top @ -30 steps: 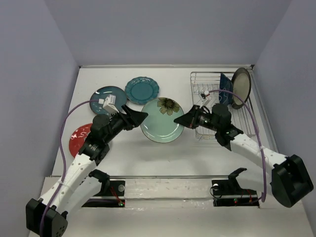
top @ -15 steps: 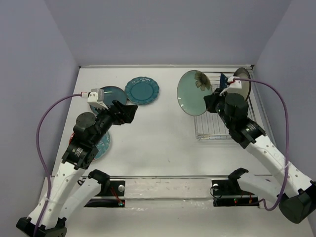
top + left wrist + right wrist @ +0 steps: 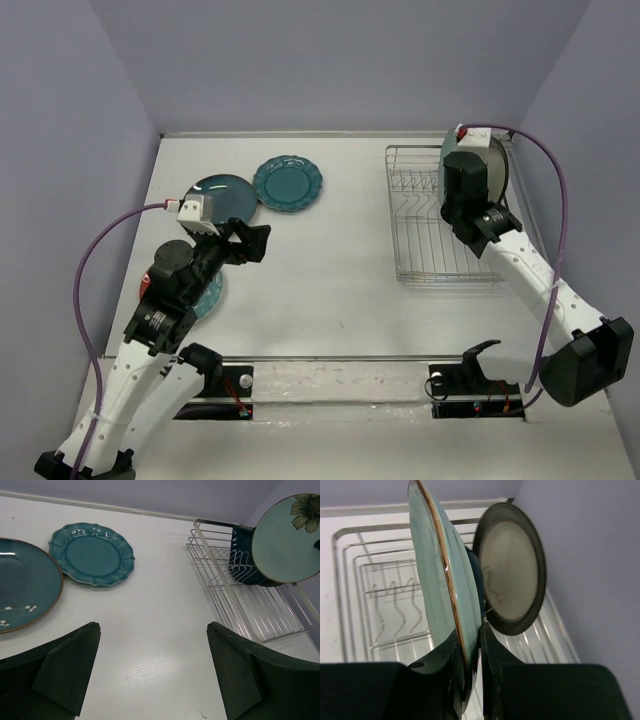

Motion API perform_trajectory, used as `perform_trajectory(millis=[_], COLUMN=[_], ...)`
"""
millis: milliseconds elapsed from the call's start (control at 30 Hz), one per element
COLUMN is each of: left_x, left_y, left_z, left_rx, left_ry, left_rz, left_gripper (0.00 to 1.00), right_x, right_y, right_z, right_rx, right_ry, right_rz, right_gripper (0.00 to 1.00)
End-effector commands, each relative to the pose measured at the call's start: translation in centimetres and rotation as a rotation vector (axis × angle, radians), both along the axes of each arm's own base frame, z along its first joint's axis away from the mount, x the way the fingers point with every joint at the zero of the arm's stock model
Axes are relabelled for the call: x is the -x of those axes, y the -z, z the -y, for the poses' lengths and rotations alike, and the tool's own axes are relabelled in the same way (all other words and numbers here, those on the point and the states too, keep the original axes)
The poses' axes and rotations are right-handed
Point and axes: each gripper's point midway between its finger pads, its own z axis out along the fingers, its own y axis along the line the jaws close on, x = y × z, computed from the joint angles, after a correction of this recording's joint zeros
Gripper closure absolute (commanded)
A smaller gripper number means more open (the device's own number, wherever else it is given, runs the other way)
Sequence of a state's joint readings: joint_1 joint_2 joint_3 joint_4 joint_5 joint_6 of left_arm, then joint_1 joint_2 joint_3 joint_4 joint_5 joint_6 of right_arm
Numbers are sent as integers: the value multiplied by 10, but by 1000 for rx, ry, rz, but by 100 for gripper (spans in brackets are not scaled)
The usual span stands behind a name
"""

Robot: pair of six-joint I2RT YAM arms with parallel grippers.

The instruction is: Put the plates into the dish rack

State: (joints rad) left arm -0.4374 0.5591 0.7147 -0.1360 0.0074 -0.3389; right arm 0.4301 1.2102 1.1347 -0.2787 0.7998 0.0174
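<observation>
— Where's the mint flower plate [image 3: 432, 580]?
— Upper right of the overhead frame, on edge over the dish rack [image 3: 420, 215]. The right tool [image 3: 470, 640] pinches its rim, just beside the cream plate [image 3: 512, 570] standing there.
— And the left tool [image 3: 153, 630]?
— Jaws wide apart over the surface [image 3: 160, 605], near the scalloped teal plate [image 3: 92, 555], upper left.

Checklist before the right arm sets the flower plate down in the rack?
1. Right gripper shut on mint plate: ok.
2. Mint plate on edge over dish rack: ok.
3. Gap to navy plate: cannot tell.
4. Lower rim lined up between tines: cannot tell.
5. Left gripper open, empty, away from rack: ok.
</observation>
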Motion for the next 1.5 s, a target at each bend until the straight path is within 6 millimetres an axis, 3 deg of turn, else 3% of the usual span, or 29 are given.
perform_trajectory(millis=[0,100,267,567,833,1033,1167,1200,1333,1400,1467], left_x=[2,3,5,4,2,2,1,1,-2,-4,-5], left_y=[-12,-13,-14,-13,-10,-9,-8,-8,-3,-3,-1], left_z=[4,4,3,4,4,5,4,4,4,3,2], left_rx=[-8,-6,-6,-6,-7,-11,-13,-14,-20,-20,-18], left_ry=[33,35,35,38,36,38,34,32,26,21,10], left_rz=[57,62,68,64,57,54,48,47,31,27,22], left_gripper=[1,1,2,2,2,2,2,2,2,2,2], right_x=[-10,-25,-52,-62,-83,-95,-90,-88,-75,-69,-61], right_y=[-72,-58,-22,-2,42,54,53,52,34,31,19], right_z=[40,54,48,37,31,30,32,33,28,21,1], right_rx=[-30,-30,-86,-97,-70,-82,-97,-106,-176,-241,-328], right_ry=[132,139,77,21,13,36,46,52,35,13,-63], right_rz=[208,171,98,52,-50,-44,-18,-12,37,48,80], right_gripper=[93,93,93,93,93,93,73,58,29,26,25])
